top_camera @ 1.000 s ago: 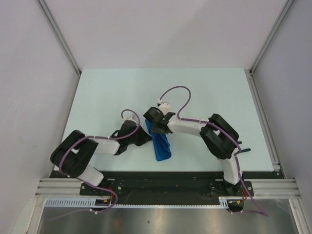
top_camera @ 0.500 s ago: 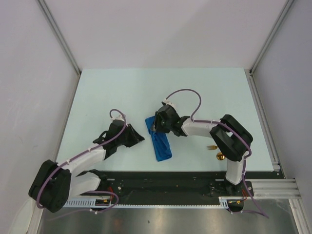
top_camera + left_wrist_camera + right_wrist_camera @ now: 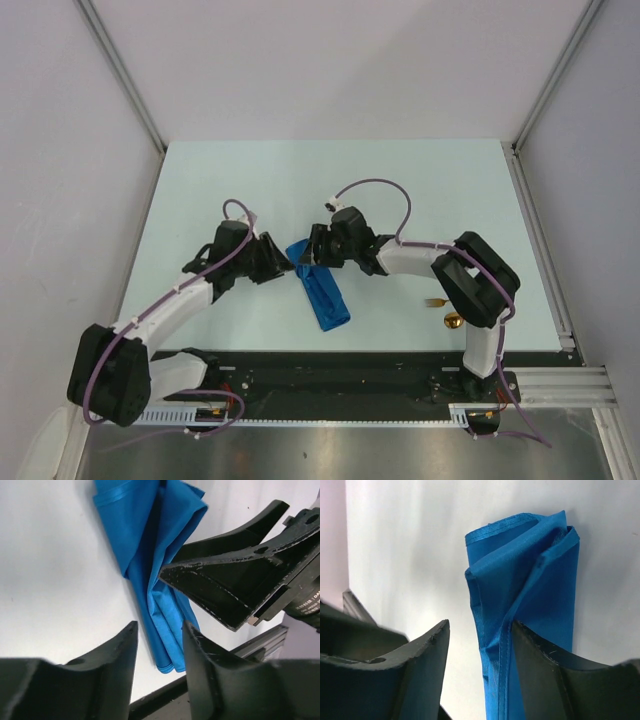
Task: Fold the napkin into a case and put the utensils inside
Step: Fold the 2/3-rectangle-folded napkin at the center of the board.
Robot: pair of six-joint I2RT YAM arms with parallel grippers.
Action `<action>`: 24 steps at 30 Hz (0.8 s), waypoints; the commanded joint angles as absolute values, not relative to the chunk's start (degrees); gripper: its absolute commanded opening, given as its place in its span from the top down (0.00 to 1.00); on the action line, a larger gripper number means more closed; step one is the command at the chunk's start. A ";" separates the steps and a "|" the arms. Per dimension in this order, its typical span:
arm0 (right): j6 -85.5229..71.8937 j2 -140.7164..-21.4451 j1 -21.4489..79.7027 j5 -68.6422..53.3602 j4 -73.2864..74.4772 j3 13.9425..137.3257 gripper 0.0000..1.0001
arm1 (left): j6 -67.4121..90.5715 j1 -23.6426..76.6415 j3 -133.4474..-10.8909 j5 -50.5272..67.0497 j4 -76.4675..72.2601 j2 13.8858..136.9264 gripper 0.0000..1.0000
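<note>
Two loose layers gape at the upper end of the napkin (image 3: 325, 298), a narrow strip mid-frame, so the left gripper (image 3: 160, 630) and right gripper (image 3: 480, 630), fingers apart around nothing, should probably each pinch one layer only, opening a mouth for the utensils (image 3: 452, 321) lower right.

The napkin (image 3: 530, 580) is soft woven blue cloth with a faint sheen, a finely ribbed stitched hem and loose creases. It lies on the table (image 3: 230, 190), whose pale top is smooth and matt. The fingers (image 3: 225, 590) of the right gripper (image 3: 480, 630) are matt black plastic, scuffed grey-white along their edges, and the spoon (image 3: 452, 321) has a glossy gold metal head.
</note>
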State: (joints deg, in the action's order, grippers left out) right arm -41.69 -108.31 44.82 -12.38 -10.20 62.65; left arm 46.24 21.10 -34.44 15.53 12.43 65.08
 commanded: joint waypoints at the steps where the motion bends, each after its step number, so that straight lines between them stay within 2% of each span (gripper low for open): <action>1: -39.03 -101.52 43.77 -18.28 -10.47 62.23 0.41 | 40.43 20.57 -40.07 18.46 13.80 67.93 0.44; 4: -39.02 -97.83 42.72 -19.95 -9.49 59.77 0.39 | 39.03 20.65 -44.10 20.82 13.97 71.79 0.34; 10: -39.90 -98.95 39.55 -24.69 -17.03 53.44 0.35 | 37.36 21.80 -51.84 18.29 18.00 79.17 0.28; 14: -40.25 -101.51 38.94 -27.50 -20.47 52.56 0.36 | 36.91 22.41 -55.10 17.49 20.30 83.05 0.28; 24: -42.80 -99.14 35.51 -28.65 -27.51 44.82 0.40 | 36.29 26.63 -60.55 12.05 22.32 91.05 0.28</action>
